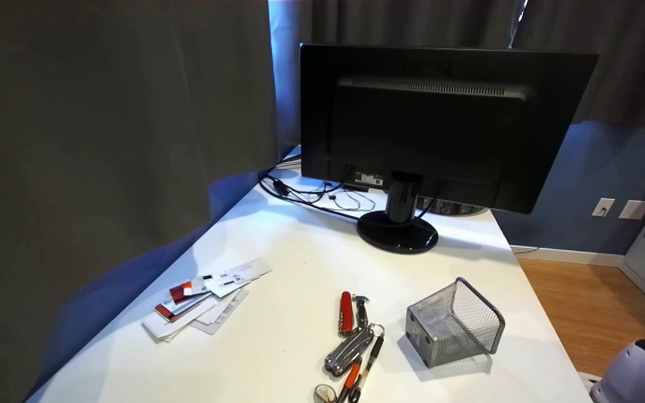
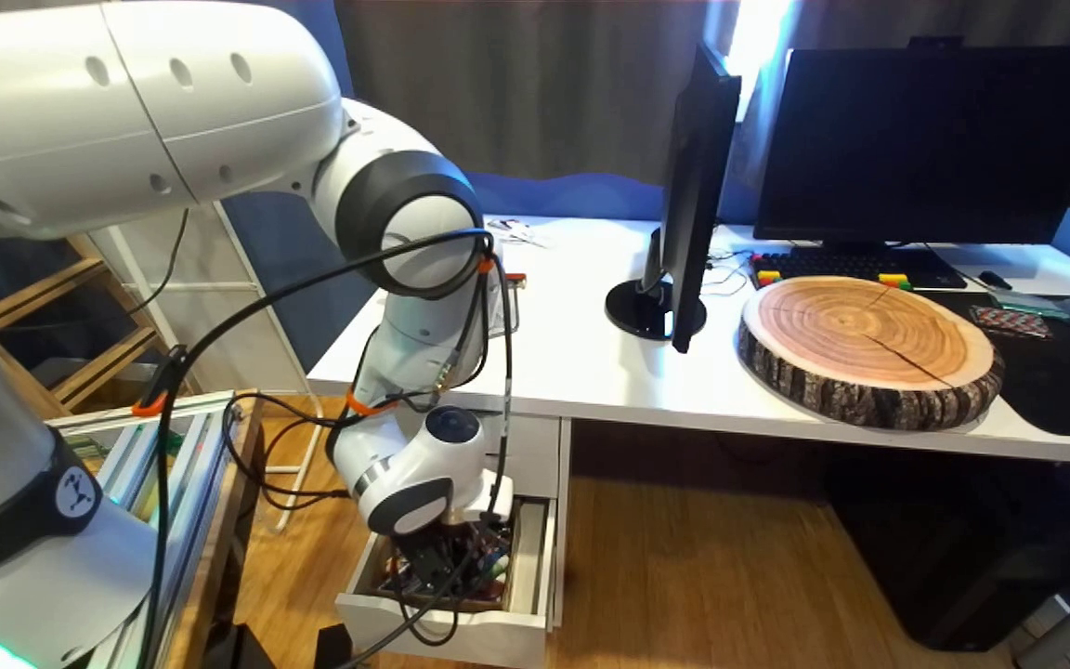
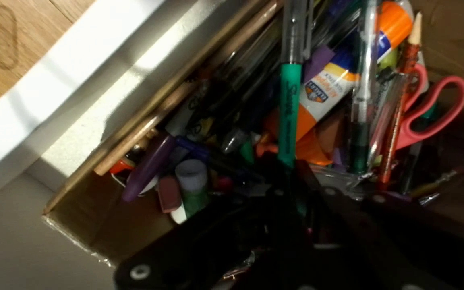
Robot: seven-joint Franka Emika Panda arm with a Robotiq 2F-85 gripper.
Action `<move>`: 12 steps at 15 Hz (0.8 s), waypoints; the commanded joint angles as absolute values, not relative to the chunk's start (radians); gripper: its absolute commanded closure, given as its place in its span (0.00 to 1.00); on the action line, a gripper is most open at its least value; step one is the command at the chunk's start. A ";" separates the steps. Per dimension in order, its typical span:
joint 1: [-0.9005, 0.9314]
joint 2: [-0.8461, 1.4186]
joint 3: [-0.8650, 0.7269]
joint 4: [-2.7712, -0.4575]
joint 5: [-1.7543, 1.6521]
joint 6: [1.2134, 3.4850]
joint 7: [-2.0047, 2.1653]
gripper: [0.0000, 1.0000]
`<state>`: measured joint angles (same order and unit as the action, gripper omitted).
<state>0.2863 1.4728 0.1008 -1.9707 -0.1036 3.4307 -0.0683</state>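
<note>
One green highlighter [image 3: 290, 108], clear-capped, is seemingly gripped in nearly closed jaws, the contact lost in shadow; location, cardboard box [image 3: 83, 212] of the pulled-out drawer [image 2: 502, 634], near Elmer's glue stick [image 3: 322, 94] and pink-handled scissors [image 3: 411, 135]; grasping stage reached, removal from box not yet done.

Green marker [image 3: 289, 108] seen in wrist view: slim barrel printed with dark lettering, clear cap [image 3: 295, 36] fitted, clip along cap's side. Gripped near end away from cap, that end partly hidden. Cap pointed toward top of view. Glue stick [image 3: 326, 90] in drawer [image 3: 75, 56] crossed by it; contact cannot be told.
</note>
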 commanded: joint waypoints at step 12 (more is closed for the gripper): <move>0.344 1.206 0.077 -2.245 -0.027 3.428 -0.050 0.97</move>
<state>0.3031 1.2825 0.0914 -2.1726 -0.0560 3.4497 -0.0683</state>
